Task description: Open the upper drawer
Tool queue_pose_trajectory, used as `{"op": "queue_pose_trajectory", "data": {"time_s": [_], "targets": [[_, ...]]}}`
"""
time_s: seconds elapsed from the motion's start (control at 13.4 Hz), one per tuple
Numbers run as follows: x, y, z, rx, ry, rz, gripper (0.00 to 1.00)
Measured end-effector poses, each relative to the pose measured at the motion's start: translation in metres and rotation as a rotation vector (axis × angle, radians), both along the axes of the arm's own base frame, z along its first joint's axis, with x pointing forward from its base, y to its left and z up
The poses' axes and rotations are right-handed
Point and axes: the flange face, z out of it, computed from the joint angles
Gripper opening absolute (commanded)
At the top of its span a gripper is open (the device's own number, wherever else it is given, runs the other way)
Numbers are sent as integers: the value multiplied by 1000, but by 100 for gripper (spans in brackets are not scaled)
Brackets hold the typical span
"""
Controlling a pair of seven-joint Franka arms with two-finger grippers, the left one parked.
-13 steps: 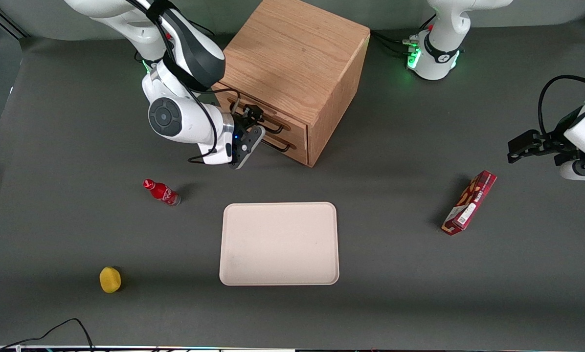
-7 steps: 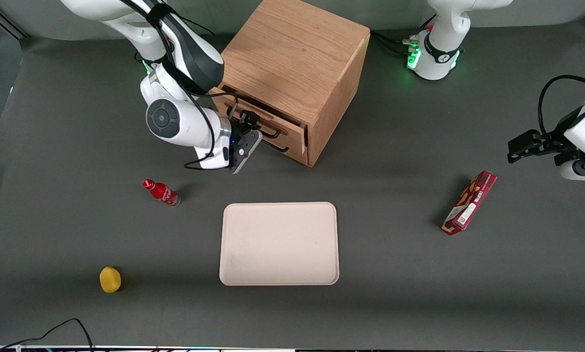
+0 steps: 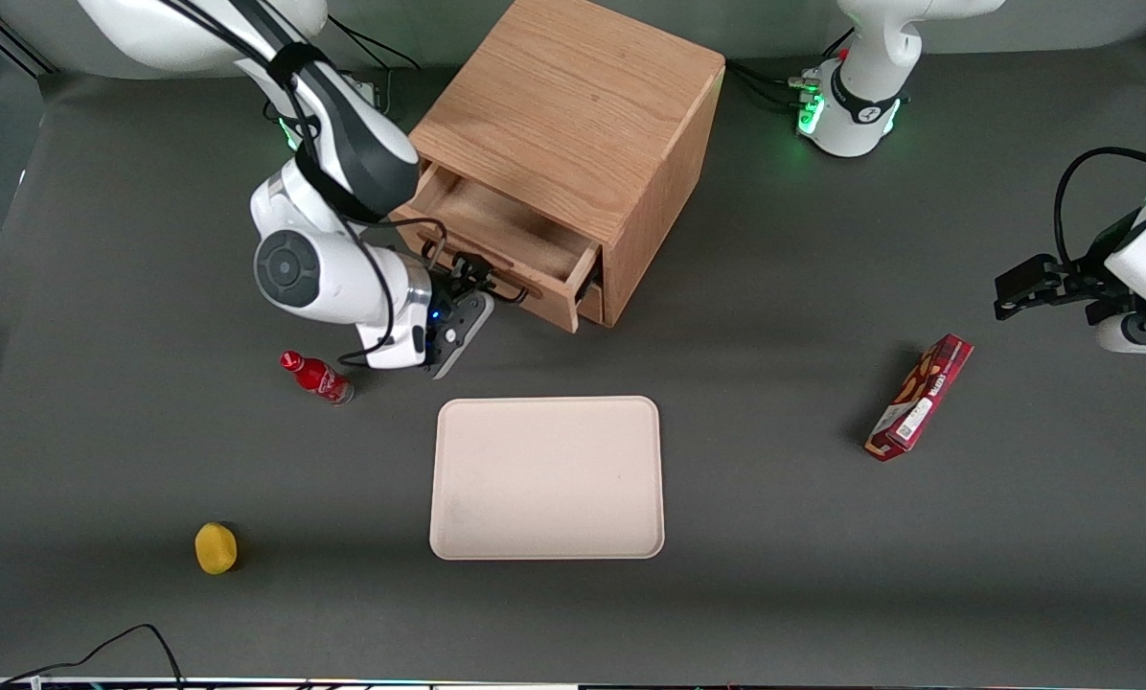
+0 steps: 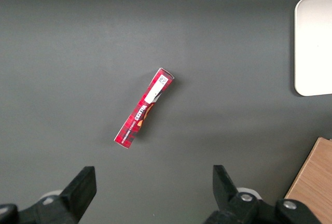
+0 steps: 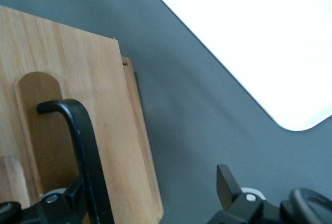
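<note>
The upper drawer [image 3: 496,228] of the oak cabinet [image 3: 573,105] stands pulled out, and its bare wooden inside shows. Its black bar handle [image 3: 501,290] runs along its front. My right gripper [image 3: 475,281] is at that handle, in front of the drawer and high over the table. In the right wrist view the drawer front [image 5: 98,110] and the handle [image 5: 85,151] fill one side. The gripper [image 5: 153,190] is open: one finger [image 5: 72,195] sits against the handle bar, the other finger [image 5: 226,181] is well apart over the grey table. The lower drawer is mostly hidden under the upper one.
A beige tray [image 3: 546,476] lies nearer the front camera than the cabinet and also shows in the right wrist view [image 5: 249,42]. A red bottle [image 3: 316,377] lies close beside my wrist. A yellow object [image 3: 216,547] sits near the front edge. A red box [image 3: 920,396] lies toward the parked arm's end.
The upper drawer has slid out from shut to well open. My gripper moved with the handle, away from the cabinet and toward the front camera and the red bottle.
</note>
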Motion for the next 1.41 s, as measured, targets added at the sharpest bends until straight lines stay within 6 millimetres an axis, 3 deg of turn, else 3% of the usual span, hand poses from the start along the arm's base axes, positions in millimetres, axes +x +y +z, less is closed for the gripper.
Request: {"op": "queue_pose_trajectory", "data": {"time_s": [0.3, 1.19, 1.41], "targets": [[25, -34, -1, 6, -9, 27, 100], [106, -85, -2, -51, -34, 76, 100], [123, -112, -2, -58, -43, 97, 100]]}}
